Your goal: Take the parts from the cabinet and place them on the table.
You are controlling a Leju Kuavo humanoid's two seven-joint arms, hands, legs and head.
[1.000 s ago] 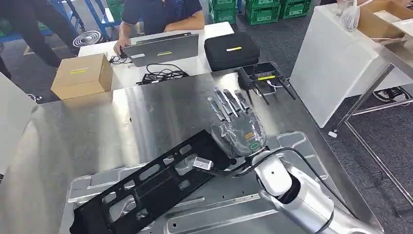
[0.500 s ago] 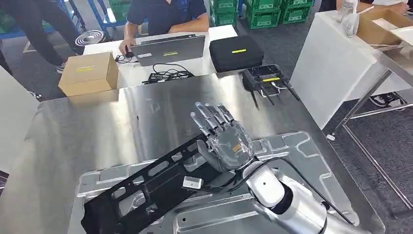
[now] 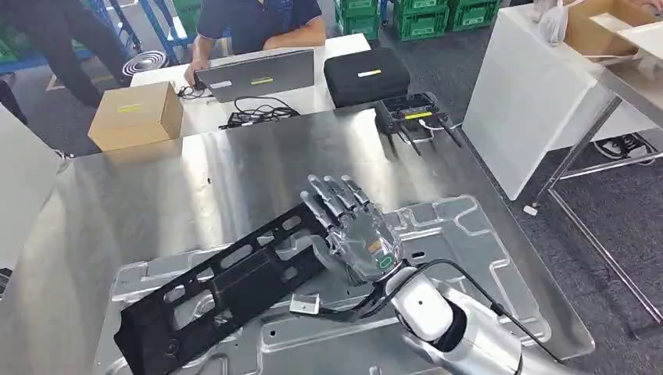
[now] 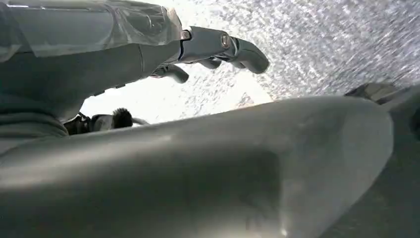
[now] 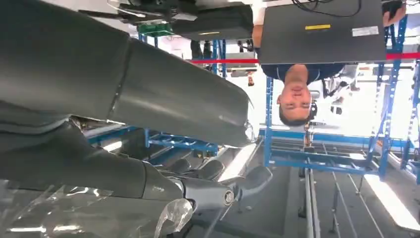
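Lying flat: black part, a long slotted bracket, rests on top of the silver stamped panel, which itself lies on the steel surface.
Long axis: the black part runs on a diagonal, its far end just under the right hand, its near end well off toward the robot's left.
Direction from hand: the part stretches away to the left of the right hand and back toward the robot; the thumb looks to touch its far end, though whether it is truly gripped I cannot tell.
Right hand state: fingers straight and spread, palm down over the part's end, nothing clamped by them.
Left hand: seen in its wrist view above a speckled floor, fingers loosely curled, nothing in them.
Nearer arm: the right, by judgement; it is already at the part.
Count, parts: one black part, one silver stamped panel.
Beyond the hand: one cardboard box, one laptop, one black case, one controller; one seated person.
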